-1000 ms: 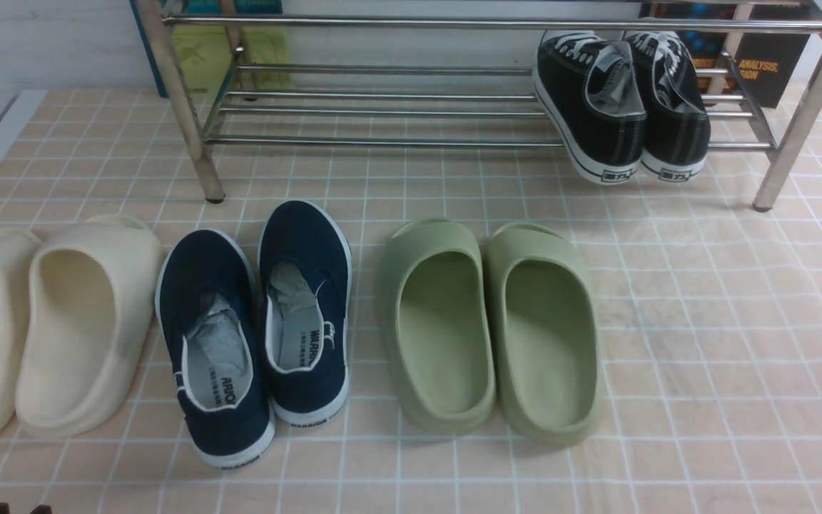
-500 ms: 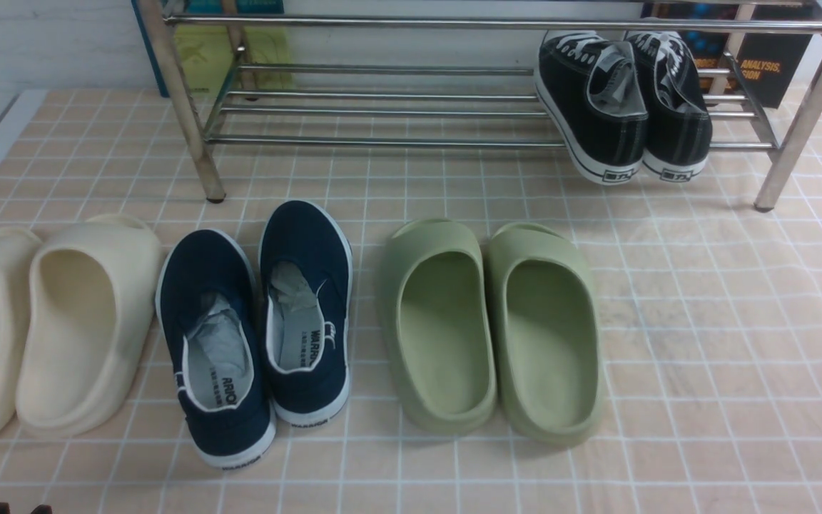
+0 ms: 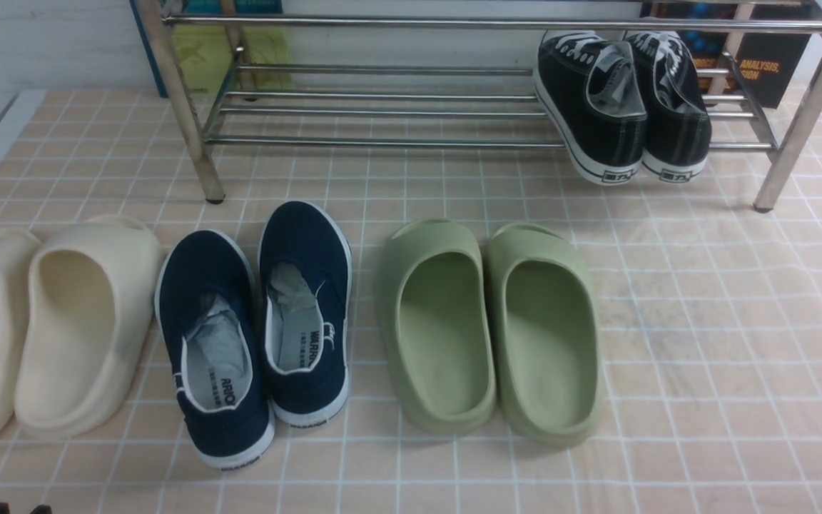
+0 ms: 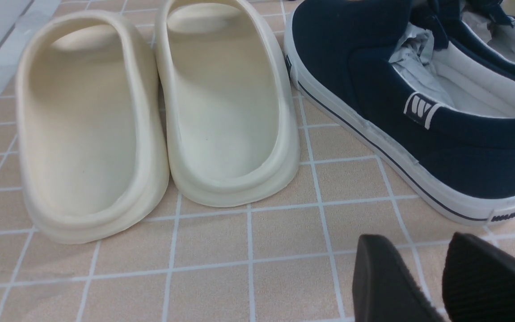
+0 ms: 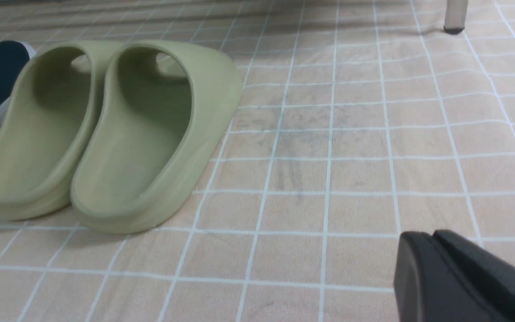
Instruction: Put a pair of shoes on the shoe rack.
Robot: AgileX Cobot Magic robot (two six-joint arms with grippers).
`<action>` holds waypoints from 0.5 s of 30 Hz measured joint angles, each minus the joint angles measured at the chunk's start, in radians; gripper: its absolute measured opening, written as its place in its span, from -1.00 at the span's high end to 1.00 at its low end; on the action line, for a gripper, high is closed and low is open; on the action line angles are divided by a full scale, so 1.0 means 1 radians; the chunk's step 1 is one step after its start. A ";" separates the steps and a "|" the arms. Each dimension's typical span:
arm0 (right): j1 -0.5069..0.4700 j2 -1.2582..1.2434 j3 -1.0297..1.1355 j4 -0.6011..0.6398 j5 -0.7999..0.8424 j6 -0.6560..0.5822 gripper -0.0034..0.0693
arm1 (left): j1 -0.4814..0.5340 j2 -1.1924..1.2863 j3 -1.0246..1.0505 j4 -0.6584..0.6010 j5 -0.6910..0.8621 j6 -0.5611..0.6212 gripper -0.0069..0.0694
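The pair of shoes [image 3: 621,107], black canvas with white soles, rests on the lower bars at the right end of the shoe rack [image 3: 382,141]. Their heels tip down over the front bar, and no gripper touches them. In the left wrist view my left gripper [image 4: 418,243] stands open over bare tile with nothing between its fingers, just behind the heel of a navy slip-on [image 4: 418,112]. Its tips [image 3: 17,509] barely show at the bottom left of the front view. My right gripper [image 5: 432,235] is shut and empty, low over the tiles to the right of the green slides [image 5: 105,134].
On the tiled mat in front of the rack stand cream slides [image 3: 47,328], navy slip-ons [image 3: 254,328] and green slides [image 3: 489,328] in a row. Books lean behind the rack [image 3: 768,64]. One rack leg [image 5: 455,15] shows far ahead in the right wrist view.
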 joint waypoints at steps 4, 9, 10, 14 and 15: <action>0.000 0.000 -0.002 0.011 0.015 0.000 0.80 | 0.000 0.000 0.000 0.000 0.000 0.000 0.19; 0.000 0.000 -0.003 -0.013 0.014 0.000 0.79 | 0.000 0.000 0.000 0.001 0.000 0.000 0.19; 0.000 0.000 -0.003 -0.032 0.010 0.000 0.78 | 0.000 0.000 0.000 0.001 0.000 0.000 0.19; -0.001 0.000 -0.003 -0.065 0.006 0.000 0.76 | 0.000 0.000 0.000 0.001 0.000 0.000 0.19; -0.001 0.000 -0.003 -0.068 0.005 0.000 0.76 | 0.000 0.000 0.000 0.001 0.000 0.000 0.19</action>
